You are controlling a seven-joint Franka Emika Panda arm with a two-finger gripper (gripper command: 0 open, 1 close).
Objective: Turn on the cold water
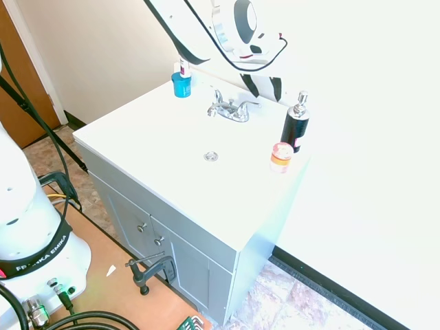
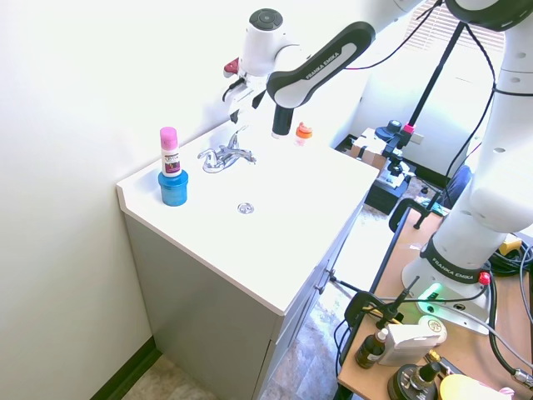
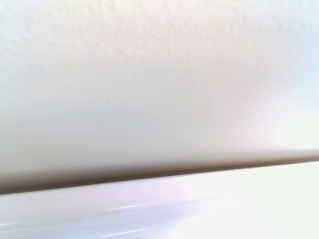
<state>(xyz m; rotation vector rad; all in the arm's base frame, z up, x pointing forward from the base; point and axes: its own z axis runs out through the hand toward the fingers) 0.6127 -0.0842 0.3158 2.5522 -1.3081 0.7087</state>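
Observation:
No water is running. The chrome faucet stands at the back of the white sink counter, with a slim lever on each side of its short spout. My gripper hangs just above and behind the faucet, close to the wall and not touching it. Its fingers look apart, with nothing between them, so it is open. The wrist view shows only blurred wall and the counter's back edge.
A blue cup holding a pink-capped tube stands beside the faucet. On the faucet's other side are a black pump bottle and a small orange-lidded jar. The drain lies in front.

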